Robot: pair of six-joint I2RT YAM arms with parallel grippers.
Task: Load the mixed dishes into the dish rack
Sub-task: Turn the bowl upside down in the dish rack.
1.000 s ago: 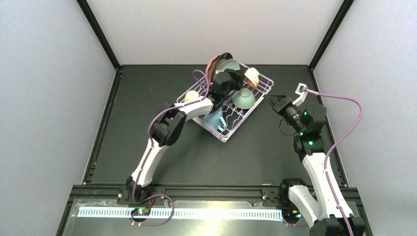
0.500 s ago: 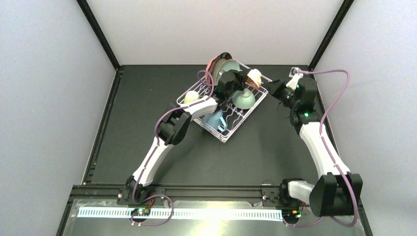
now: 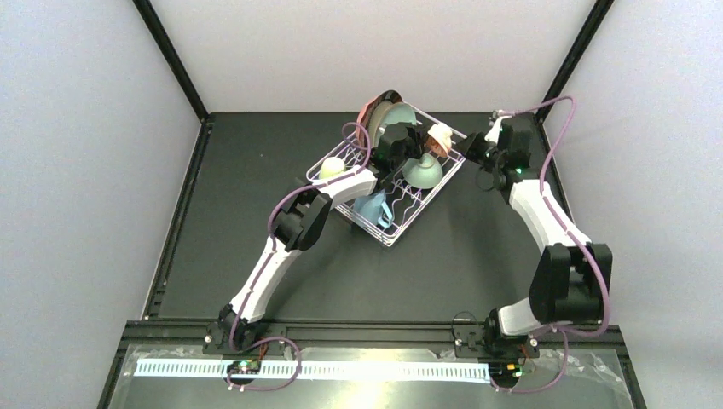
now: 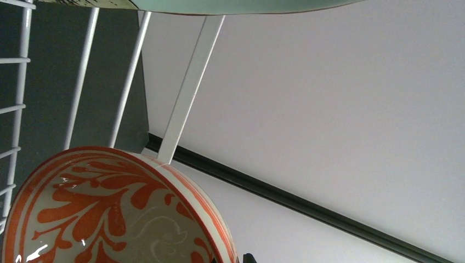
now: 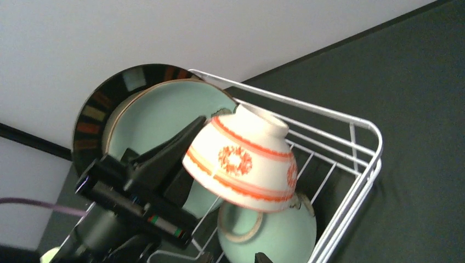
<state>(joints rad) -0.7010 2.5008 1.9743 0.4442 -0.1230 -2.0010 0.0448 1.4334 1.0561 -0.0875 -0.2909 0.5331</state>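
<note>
While the left arm (image 3: 290, 223) stretches over the dish rack (image 3: 407, 204) in the top view, we see that white wire basket lying askew on the dark table (image 3: 247, 221), toward 12 o'clock from the table's middle. The left gripper (image 3: 424, 146) sits at the rack's 2 o'clock corner, clamped on the rim of the small orange-patterned bowl (image 3: 440, 136). Just at 6 o'clock of it, the pale-green bowl (image 3: 423, 171) lies upside down inside the rack. At the rack's 12 o'clock end, a pink plate (image 3: 366, 117), a dark-rimmed plate (image 3: 391, 95) and a mint plate (image 3: 397, 114) stand upright, close together. A light-blue mug (image 3: 371, 207) lies at the 7 o'clock end and a cream mug (image 3: 332, 166) at 9 o'clock. The right gripper (image 3: 471, 153) hovers just outside the rack's 3 o'clock corner; we cannot tell how wide its jaws stand, and nothing shows in its grip.

From the left wrist, the small orange-patterned bowl (image 4: 109, 219) fills the 7 o'clock corner, showing its leafy inside. White rack wires (image 4: 189, 93) rise behind it, and the mint plate's edge (image 4: 247, 5) runs along 12 o'clock.

From the right wrist, the small orange-patterned bowl (image 5: 241, 164) hangs tilted, foot toward 1 o'clock, with a black finger (image 5: 170, 150) of the left gripper pressed to its rim at 9 o'clock. The pale-green bowl (image 5: 279, 235) lies below it at 6 o'clock; we cannot tell whether they touch. The dark-rimmed plate (image 5: 90, 112) and mint plate (image 5: 164, 112) stand behind.
</note>
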